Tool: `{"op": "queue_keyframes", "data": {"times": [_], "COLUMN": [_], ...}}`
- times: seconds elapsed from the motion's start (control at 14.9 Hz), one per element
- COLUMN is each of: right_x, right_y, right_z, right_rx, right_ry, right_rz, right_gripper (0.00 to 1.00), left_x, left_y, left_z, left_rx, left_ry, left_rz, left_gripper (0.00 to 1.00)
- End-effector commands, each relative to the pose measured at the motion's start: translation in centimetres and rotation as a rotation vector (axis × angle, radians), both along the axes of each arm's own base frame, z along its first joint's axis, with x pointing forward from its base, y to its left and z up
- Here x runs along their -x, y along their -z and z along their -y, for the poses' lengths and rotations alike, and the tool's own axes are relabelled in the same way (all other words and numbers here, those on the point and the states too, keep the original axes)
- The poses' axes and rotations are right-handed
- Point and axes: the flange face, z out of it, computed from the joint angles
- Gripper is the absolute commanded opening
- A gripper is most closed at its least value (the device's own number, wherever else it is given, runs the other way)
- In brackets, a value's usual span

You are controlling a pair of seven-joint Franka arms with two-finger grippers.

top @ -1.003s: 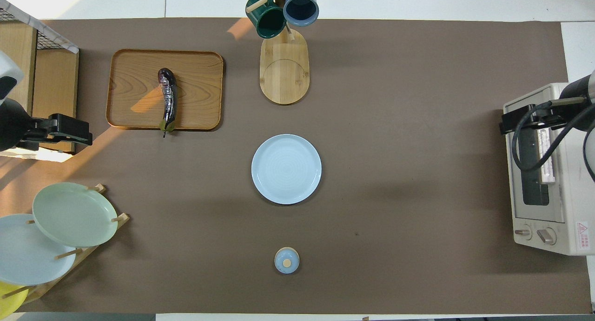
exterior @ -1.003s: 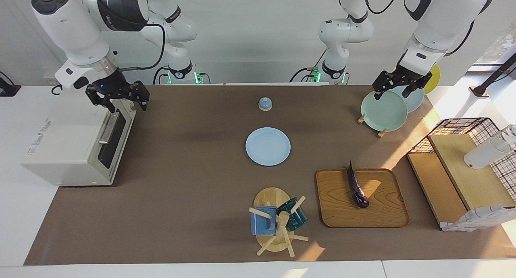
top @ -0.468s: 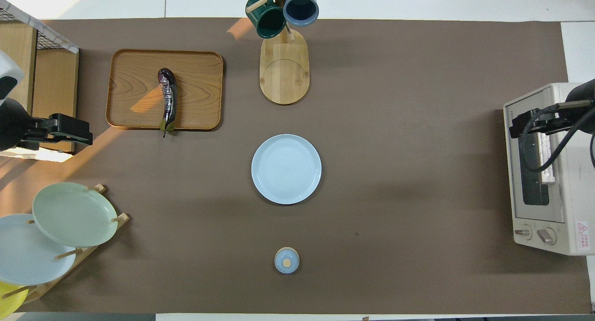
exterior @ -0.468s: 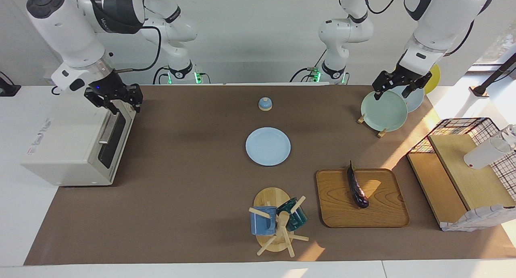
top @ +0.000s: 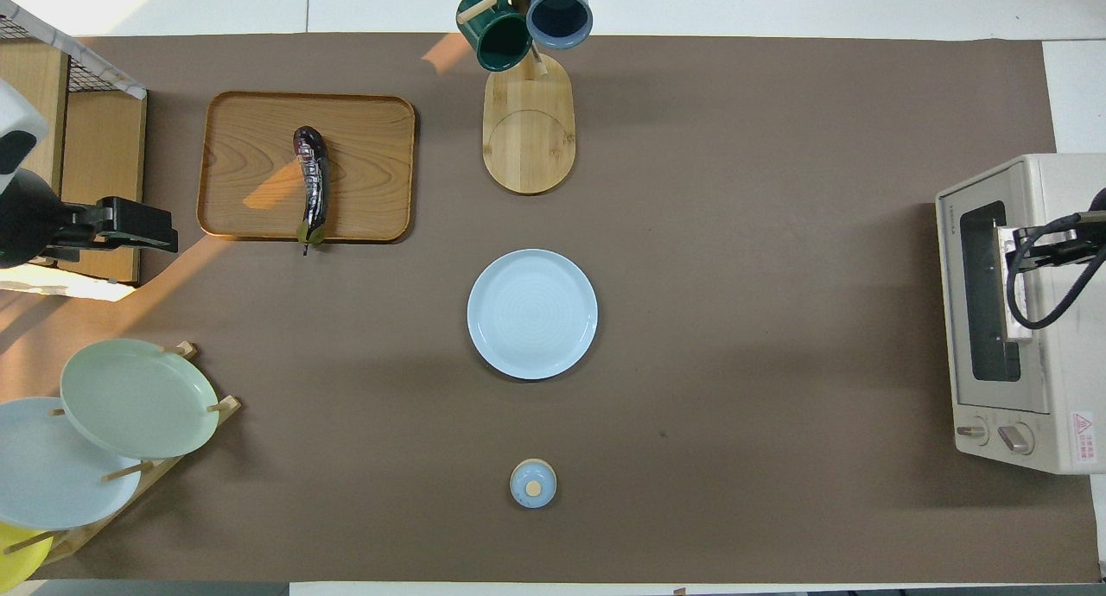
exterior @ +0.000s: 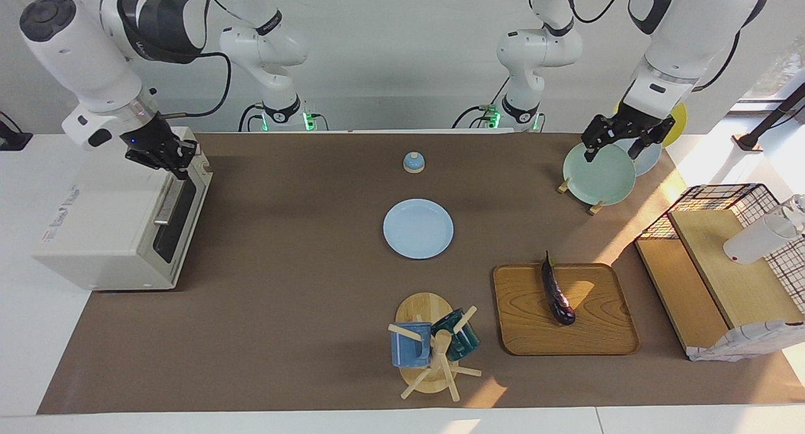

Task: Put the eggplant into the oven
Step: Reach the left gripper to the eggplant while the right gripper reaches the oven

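Hiding the oven handle's end, right end effector closed, left end effector apart over plates.

eggplant: slender, glossy dark purple, lying flat on wooden tray, stem toward 12 o'clock | oven: white, boxy, door shut, at right arm's bench end

White-walled room, sunlit at one end.
Brown mat spread over white tabletop; pale wall along one edge; window past the corner, sun patches across mat.
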Motion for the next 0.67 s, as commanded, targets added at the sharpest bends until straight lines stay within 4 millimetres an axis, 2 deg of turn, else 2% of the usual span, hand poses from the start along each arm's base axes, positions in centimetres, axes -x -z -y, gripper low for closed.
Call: {"op": "queue_keyframes", "data": {"times": [0.0, 0.13, 0.4, 0.6], "right_x": [0.7, 0.6, 0.5, 0.9], "right_y": [3.6, 5.1, 6.6, 8.6], "right_z": [0.9, 1.3, 1.4, 0.9], "right_rx": [0.107, 0.145, 0.184, 0.218], "right_ry": [-0.052, -0.067, -0.082, -0.122], "right_rz": [0.034, 0.036, 0.028, 0.015], "right_gripper": [0.0, 0.0, 0.0, 0.0], "left_x": [-1.3, -2.2, -5.1, -7.8], "left_y": [1.8, 2.8, 7.1, 11.9], "left_z": [0.7, 0.8, 1.2, 1.5], "left_rx": [0.013, 0.016, 0.033, 0.04], "left_ry": [0.008, 0.011, 0.048, 0.051], "left_rz": [-0.003, 0.009, -0.007, -0.007], "left_gripper": [1.0, 1.0, 1.0, 1.0]}}
